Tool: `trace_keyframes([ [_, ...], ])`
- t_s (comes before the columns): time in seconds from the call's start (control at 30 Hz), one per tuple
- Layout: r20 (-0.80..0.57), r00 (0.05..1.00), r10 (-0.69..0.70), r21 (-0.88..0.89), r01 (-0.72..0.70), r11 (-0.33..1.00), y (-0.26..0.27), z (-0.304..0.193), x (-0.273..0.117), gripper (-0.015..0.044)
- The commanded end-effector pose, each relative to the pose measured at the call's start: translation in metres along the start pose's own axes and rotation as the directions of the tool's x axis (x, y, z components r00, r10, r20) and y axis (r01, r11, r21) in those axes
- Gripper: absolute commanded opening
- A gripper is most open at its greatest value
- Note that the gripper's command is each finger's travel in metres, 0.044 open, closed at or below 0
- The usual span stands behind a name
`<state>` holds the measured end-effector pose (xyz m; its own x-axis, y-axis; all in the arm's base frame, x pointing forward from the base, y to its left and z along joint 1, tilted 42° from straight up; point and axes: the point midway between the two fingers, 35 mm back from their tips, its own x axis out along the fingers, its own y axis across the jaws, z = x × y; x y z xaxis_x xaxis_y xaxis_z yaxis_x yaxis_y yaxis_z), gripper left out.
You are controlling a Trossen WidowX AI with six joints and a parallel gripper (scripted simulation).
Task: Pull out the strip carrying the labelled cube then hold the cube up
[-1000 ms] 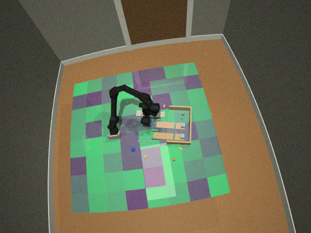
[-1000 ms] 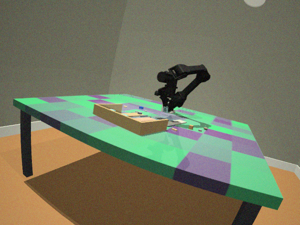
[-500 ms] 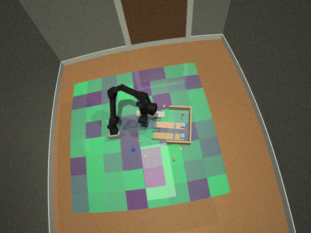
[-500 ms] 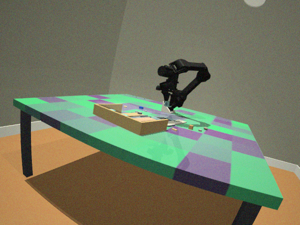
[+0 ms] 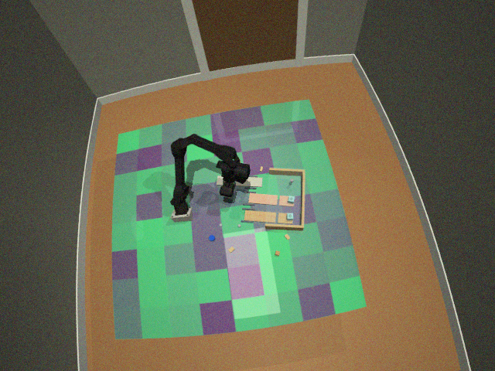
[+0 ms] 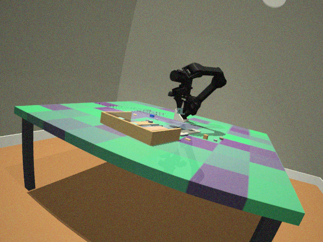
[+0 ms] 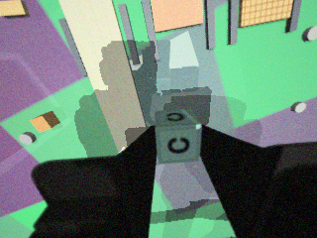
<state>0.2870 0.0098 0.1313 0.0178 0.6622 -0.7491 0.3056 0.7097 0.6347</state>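
Observation:
My gripper is shut on the pale teal cube labelled C and holds it above the table. The cream strip lies on the table with no cube seen on it; the arm hides its middle in the top view. The salmon strip and the yellow woven strip each have a gap before a short far piece. A teal cube sits on the salmon far piece, another teal cube on the yellow one.
A low wooden frame surrounds the strips' far ends, open toward the arm. Dark rails flank the strips. A blue disc, an orange block and several other small bits lie around on the table.

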Motion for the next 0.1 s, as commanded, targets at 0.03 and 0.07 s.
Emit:
trace_keyframes([
  [0.03, 0.0, 1.0, -0.003, -0.003, 0.003, 1.0, -0.0002, 0.0001, -0.0005, 0.0],
  [0.07, 0.0, 1.0, -0.003, -0.003, 0.003, 1.0, -0.0002, 0.0001, -0.0005, 0.0],
])
